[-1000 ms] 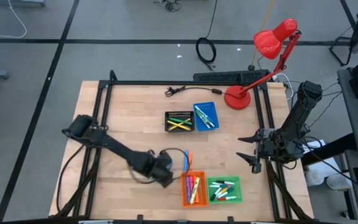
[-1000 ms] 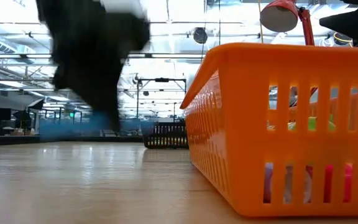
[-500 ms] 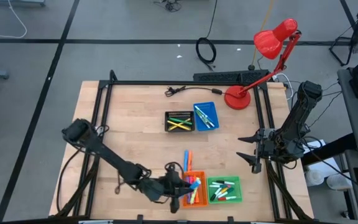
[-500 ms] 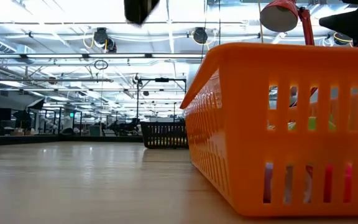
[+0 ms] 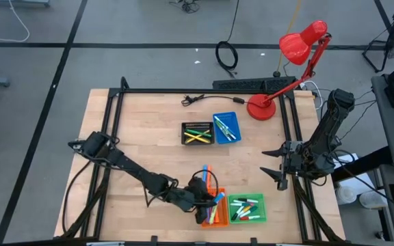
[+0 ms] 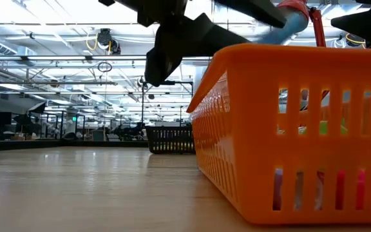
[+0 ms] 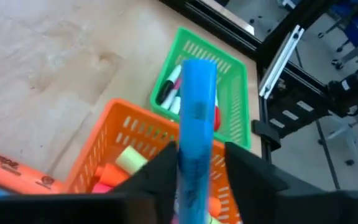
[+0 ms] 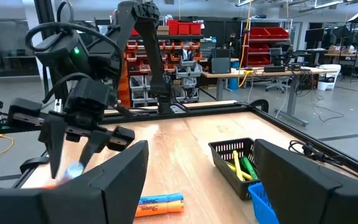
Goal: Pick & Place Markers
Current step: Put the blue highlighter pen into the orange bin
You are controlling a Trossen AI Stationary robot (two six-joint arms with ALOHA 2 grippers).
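My left gripper (image 5: 209,198) hovers over the orange tray (image 5: 204,217), shut on a blue marker (image 7: 196,118). The same marker shows above the tray's rim (image 6: 288,27) in the low view. Pink, yellow and orange markers lie inside the orange tray (image 7: 104,134). The green tray (image 5: 247,197) beside it holds white-bodied markers. An orange marker (image 5: 208,175) and a blue one lie flat on the wood just beyond the orange tray. My right gripper (image 5: 273,167) waits open at the table's right edge. My left gripper pinches the blue marker's body (image 7: 190,163) between its two fingers (image 7: 163,168). The marker runs along the fingers and sticks out well past their tips. The fingers slant down from the table's left. It hangs clear of everything, above the orange tray.
A black tray (image 5: 198,133) with yellow and green markers and a blue tray (image 5: 226,128) with markers sit mid-table. A red desk lamp (image 5: 260,107) stands at the far right corner. Bare wood lies left of the trays.
My left gripper rose from low over the table and swung right, toward the orange tray, ending above it with the blue marker between its fingers. The arm's elbow swung toward the near edge and partly back.
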